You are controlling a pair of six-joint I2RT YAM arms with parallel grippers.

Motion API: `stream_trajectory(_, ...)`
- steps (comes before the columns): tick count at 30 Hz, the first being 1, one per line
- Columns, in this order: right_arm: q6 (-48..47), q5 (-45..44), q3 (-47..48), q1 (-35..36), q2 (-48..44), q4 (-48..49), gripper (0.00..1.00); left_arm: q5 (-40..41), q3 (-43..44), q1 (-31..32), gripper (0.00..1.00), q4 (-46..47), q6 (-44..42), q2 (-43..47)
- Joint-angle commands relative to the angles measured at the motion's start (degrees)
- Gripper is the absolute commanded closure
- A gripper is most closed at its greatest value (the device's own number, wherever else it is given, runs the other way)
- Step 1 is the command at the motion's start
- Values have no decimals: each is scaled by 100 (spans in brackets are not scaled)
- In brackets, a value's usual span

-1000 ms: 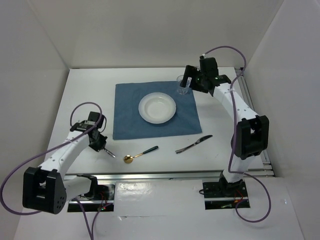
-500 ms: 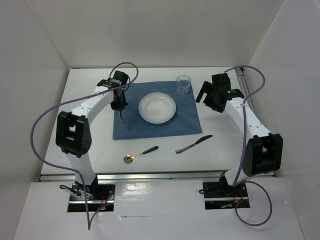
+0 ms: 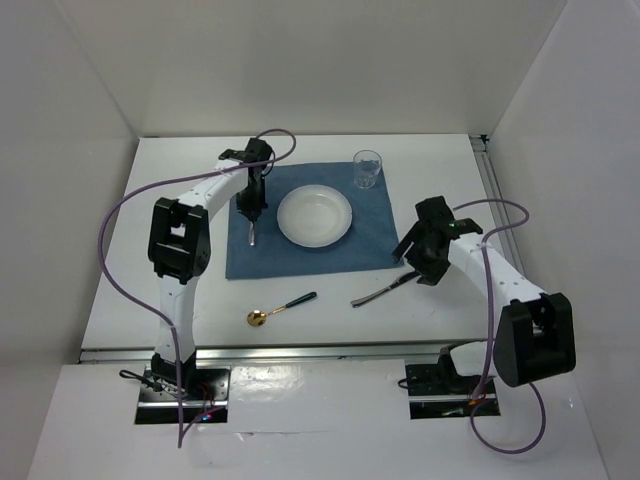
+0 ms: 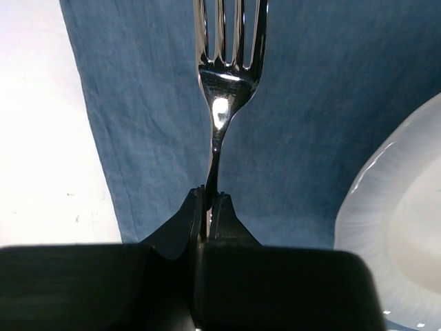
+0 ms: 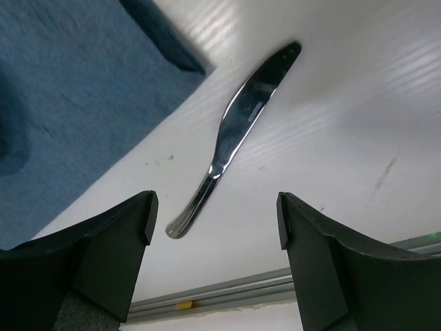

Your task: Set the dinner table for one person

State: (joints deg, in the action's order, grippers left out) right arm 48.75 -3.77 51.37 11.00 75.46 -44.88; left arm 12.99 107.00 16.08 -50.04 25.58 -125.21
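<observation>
Pinching a fork (image 4: 220, 103) by its thin handle with the left gripper (image 4: 209, 200), jaws shut on it, tines out over the blue cloth (image 4: 310, 103) just left of the white plate (image 4: 372, 207). Hovering with the right gripper (image 5: 215, 210), jaws wide and holding nothing, above a knife (image 5: 241, 131) flat on the dinner table (image 5: 358, 103) off the cloth's near right corner. Farther out: glass (image 3: 367, 170) on the cloth's far right corner, spoon (image 3: 280, 308) left of the knife.

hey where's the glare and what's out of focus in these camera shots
Left wrist view: bright glare on the fork; the left pincer gripping it is a dark blur. Right wrist view: the knife is sharp, the right pincer too. Top view: even light, faint shadows.
</observation>
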Motion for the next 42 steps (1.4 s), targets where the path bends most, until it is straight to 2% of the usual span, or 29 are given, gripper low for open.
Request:
stream_trajectory(1, 670, 34, -75, 366, -242, -258, 19, -87, -151, 27, 100, -200, -53, 101)
stream_trajectory(14, 1189, -80, -329, 929, -58, -180, 19, -192, -339, 27, 100, -146, 184, -29)
stream_trajectory(16, 1320, -27, -409, 983, -58, -92, 19, -262, -250, 27, 80, -199, 184, -118)
stream_trajectory(18, 1382, -27, -462, 1149, 108, 49, 19, -262, -197, 27, 67, -260, 184, -118)
stream_trajectory(21, 1514, -27, -462, 1386, 381, 111, 19, -262, -250, 27, 56, -208, 184, -56)
stream_trajectory(22, 1514, -79, -462, 1448, 451, 111, 22, -262, -250, 27, 48, -208, 184, 13)
stream_trajectory(24, 1672, -133, -462, 1614, 662, 234, 24, -262, -250, 27, 41, -260, 184, 145)
stream_trajectory(26, 1751, -194, -409, 1668, 785, 304, 29, -262, -250, 27, 29, -313, 184, 268)
stream_trajectory(39, 2147, -537, -120, 1747, 1682, 455, 44, -26, -136, 27, 27, -551, 184, 2139)
stream_trajectory(42, 2199, -537, -119, 1747, 1841, 454, 50, -25, -188, 27, 28, -612, 184, 2334)
